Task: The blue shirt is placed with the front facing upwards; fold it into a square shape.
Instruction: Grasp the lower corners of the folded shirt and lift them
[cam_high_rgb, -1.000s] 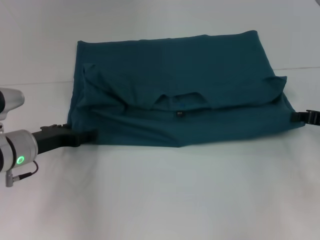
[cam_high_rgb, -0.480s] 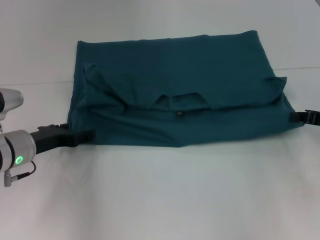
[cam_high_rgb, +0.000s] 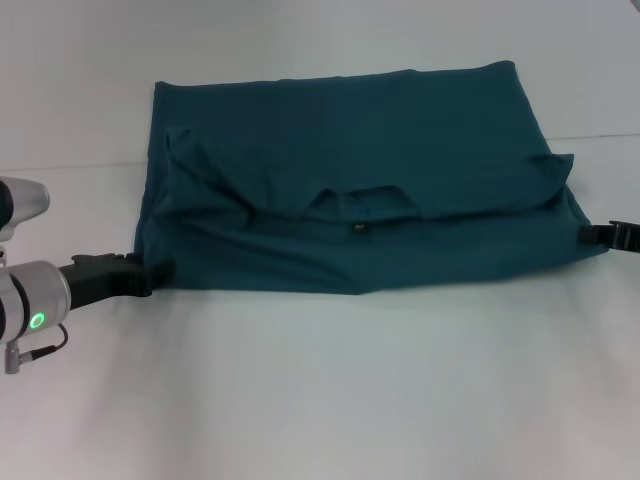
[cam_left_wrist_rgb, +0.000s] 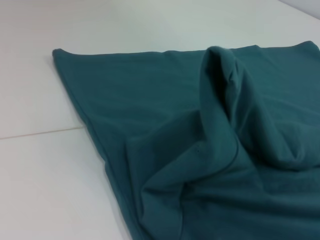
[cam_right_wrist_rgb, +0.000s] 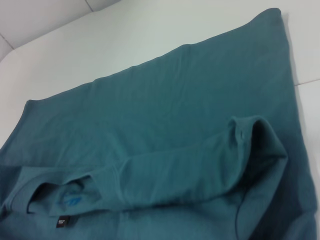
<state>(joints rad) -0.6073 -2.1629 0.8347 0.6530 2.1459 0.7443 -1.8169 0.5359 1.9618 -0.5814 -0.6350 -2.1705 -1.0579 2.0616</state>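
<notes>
**Soft cotton, part-folded: take it by the edges, not the middle**

The blue shirt (cam_high_rgb: 350, 190) lies across the far half of the white bench (cam_high_rgb: 320, 400), already doubled into a wide band. Its straight folded edge runs along the far side, and the collar (cam_high_rgb: 362, 203) with its small dark label (cam_high_rgb: 358, 229) sits near the middle of the near side. Both short sleeves are turned inward and stand up in loose humps, one toward each end.

The left claw (cam_high_rgb: 158, 272) rests low on the bench at the shirt's near left corner, its tip right at the cloth edge. Whether its fingers are spread or pinching fabric cannot be told from these views. The right claw (cam_high_rgb: 600, 234) shows only as a dark tip at the shirt's right edge, and its state cannot be told either.

The fabric looks like light, limp knit cotton. It will likely sag from any grasp point, drag on the bench rather than slide, and keep wrinkles. It is not fragile, so a firm pinch should do no harm.

The best holds are probably the two end corners, taking all layers together so the lower layer does not lag. A grasp on a sleeve hump alone would likely lift only that flap.
</notes>
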